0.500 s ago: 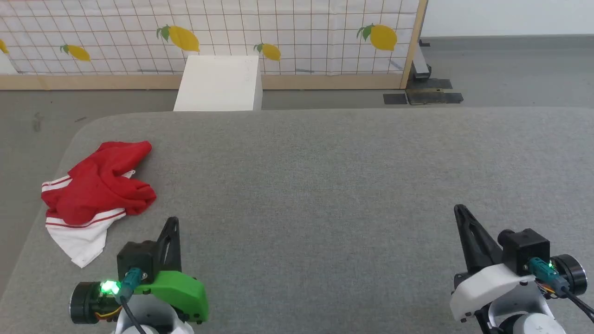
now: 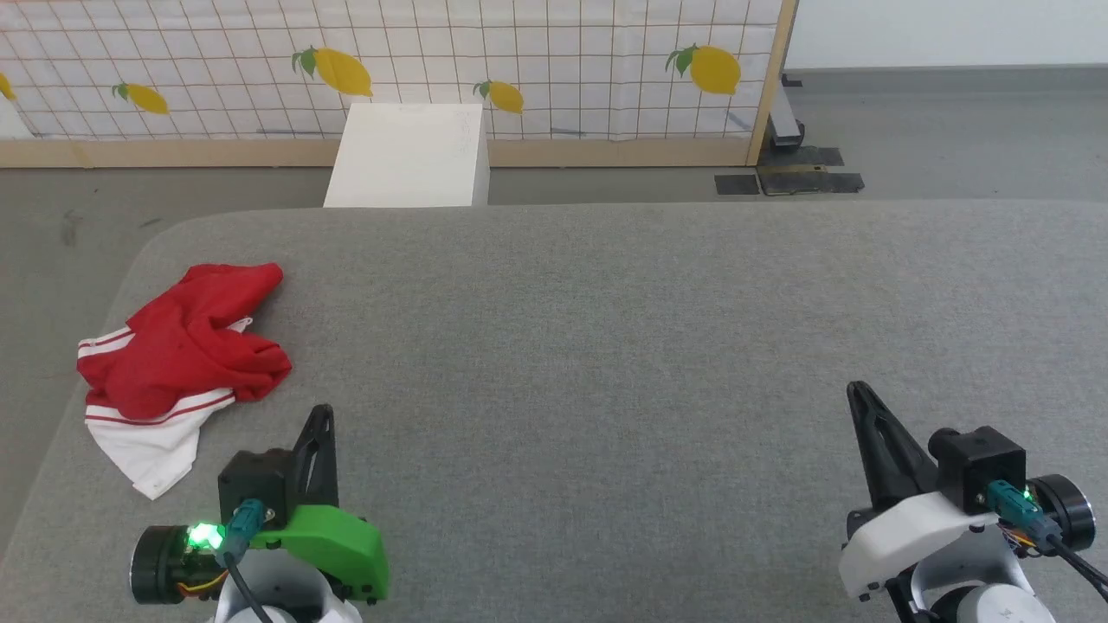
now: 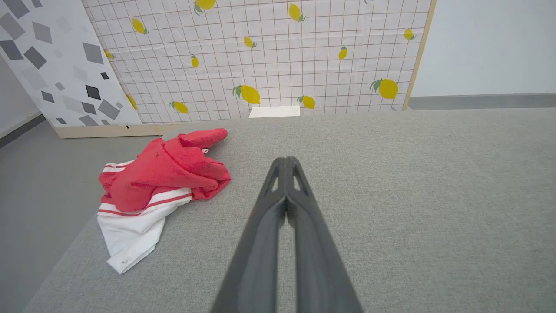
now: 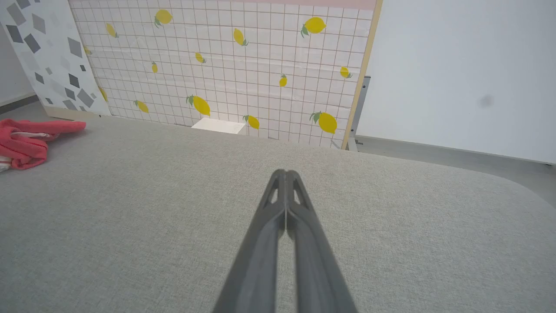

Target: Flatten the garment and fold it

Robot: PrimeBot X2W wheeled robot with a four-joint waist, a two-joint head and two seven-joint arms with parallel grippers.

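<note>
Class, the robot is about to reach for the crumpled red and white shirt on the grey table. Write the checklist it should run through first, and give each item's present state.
1. Garment lying on the table: ok, it sits near the table's left edge.
2. Garment flattened: not ok, it is bunched up with one white sleeve sticking out.
3. Left gripper ready to grasp: not ok, its jaws are shut on nothing, short of the garment.
4. Right gripper ready to grasp: not ok, its jaws are shut and it is far across the table from the garment.
5. Printed side facing up: cannot tell, the folds hide it.
</note>
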